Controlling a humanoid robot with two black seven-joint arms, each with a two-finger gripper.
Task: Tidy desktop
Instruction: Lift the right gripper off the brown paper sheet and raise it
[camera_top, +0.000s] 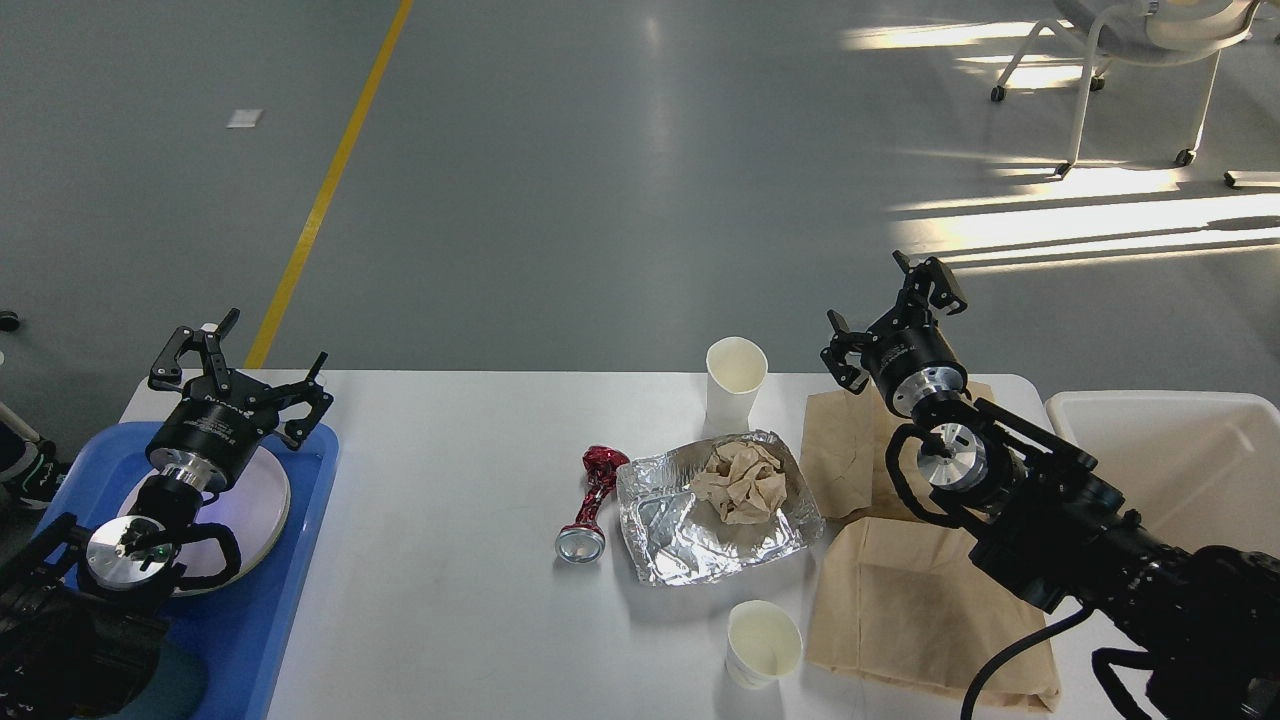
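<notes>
1. The bench (450, 560), a wide white top with rounded corners, is seen filling the lower half of the head view, with grey floor beyond its far edge.
2. The left gripper (240, 350) is held above the far-left corner of the bench; its fingers are spread wide and nothing is held between them.
3. The right gripper (893, 312) is raised over the far-right part of the bench; its fingers are likewise spread apart and empty.
4. A blue tray (300, 560) is placed at the left edge, and a white round plate (262, 505) is carried in it, partly hidden by the left arm.
5. A crumpled foil tray (690, 530) is seen near the middle, with a wad of brown paper (745, 482) inside it.
6. A red foil-wrapped object (592, 505) lies just left of the foil tray.
7. One paper cup (735, 382) stands upright behind the foil tray; another paper cup (762, 645) stands upright in front of it.
8. Two brown paper bags (905, 610) are laid flat on the right side.
9. A white bin (1180, 410) is seen at the right edge.
</notes>
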